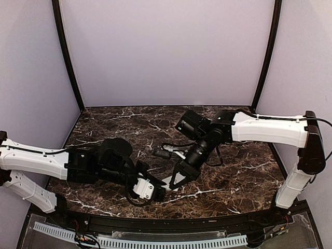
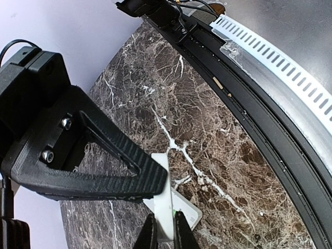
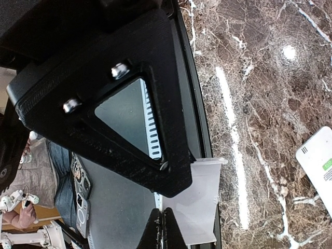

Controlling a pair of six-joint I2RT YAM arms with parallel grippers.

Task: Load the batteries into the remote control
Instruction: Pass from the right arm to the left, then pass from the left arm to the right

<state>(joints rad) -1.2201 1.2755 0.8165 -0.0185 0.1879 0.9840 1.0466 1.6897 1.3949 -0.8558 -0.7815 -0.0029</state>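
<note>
A thin white cover plate [image 2: 165,199] hangs well above the marble between both grippers. My left gripper [image 2: 165,232] has a fingertip pressed on each side of the plate's lower end. My right gripper [image 3: 162,232] is shut on the plate [image 3: 199,207] at its edge, and one of its black fingers [image 2: 111,168] crosses the left wrist view. The white remote control [image 2: 196,213] lies flat on the table just behind the plate and is also at the right edge of the right wrist view [image 3: 317,166]. From above, left gripper [image 1: 155,191] and right gripper [image 1: 174,182] meet at the plate [image 1: 168,181]. The batteries are out of view.
The table's raised black front rim [image 2: 249,104] runs close by the grippers, with a white slotted cable duct [image 2: 282,57] beyond it. Loose black cables [image 1: 166,151] lie behind the right wrist. Lilac walls close in the back and both sides.
</note>
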